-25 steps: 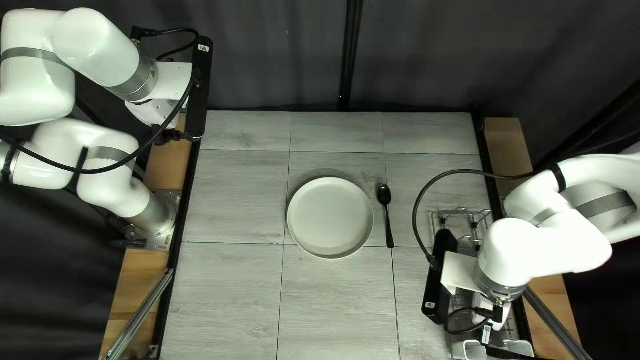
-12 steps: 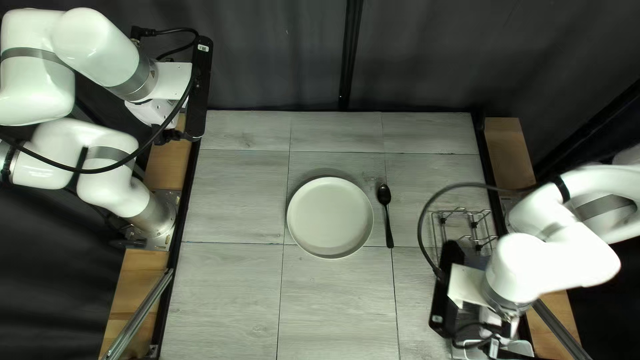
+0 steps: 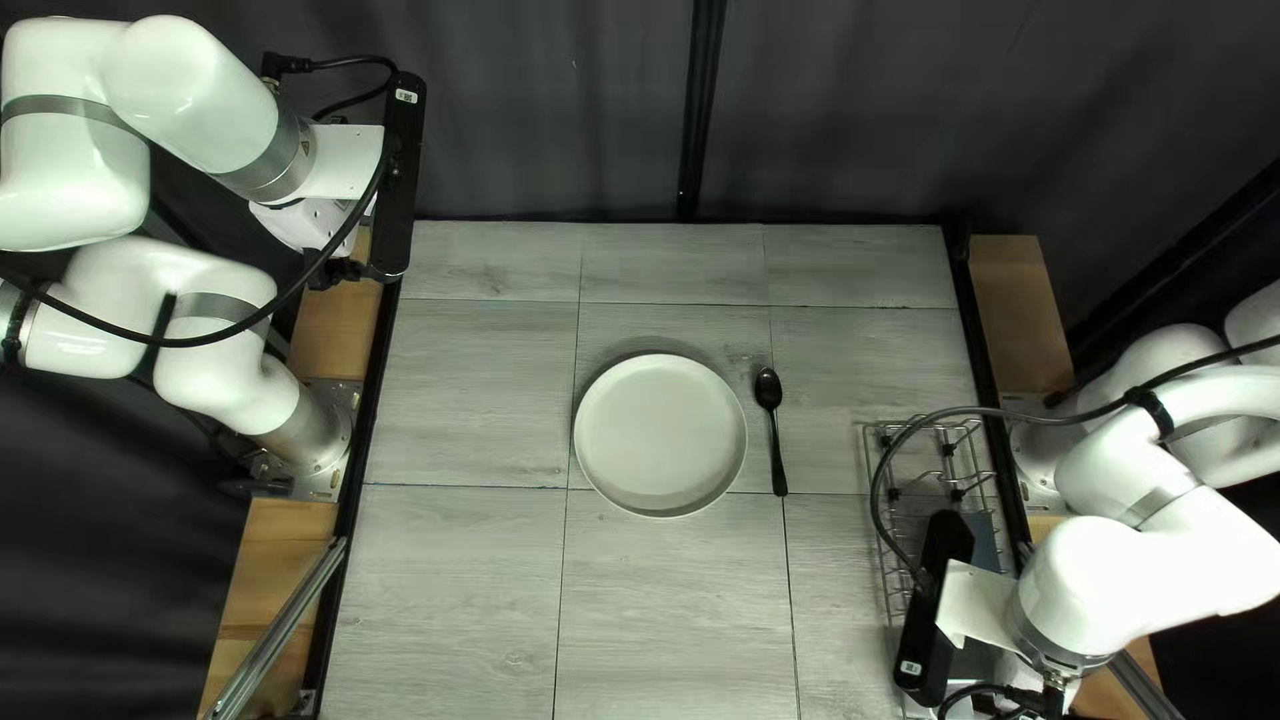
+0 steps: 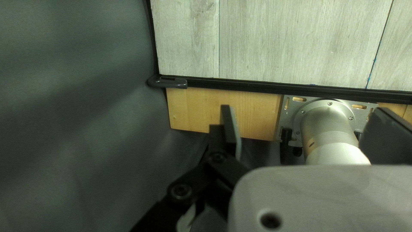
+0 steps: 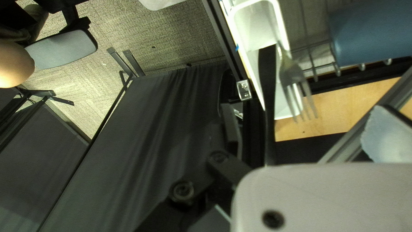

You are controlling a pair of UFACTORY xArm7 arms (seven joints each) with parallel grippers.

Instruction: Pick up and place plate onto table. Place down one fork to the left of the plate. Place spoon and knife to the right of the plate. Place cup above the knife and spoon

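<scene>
In the top left view the right arm now sits lower and farther right, nearer the desk's near edge. The black bar at its wrist has shifted with it, baring more of the wire rack. Its cable now loops farther right, crossing over the arm.

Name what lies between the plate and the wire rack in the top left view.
The black spoon lies between the plate and the wire rack, nearer the plate; the top left view shows this.
</scene>
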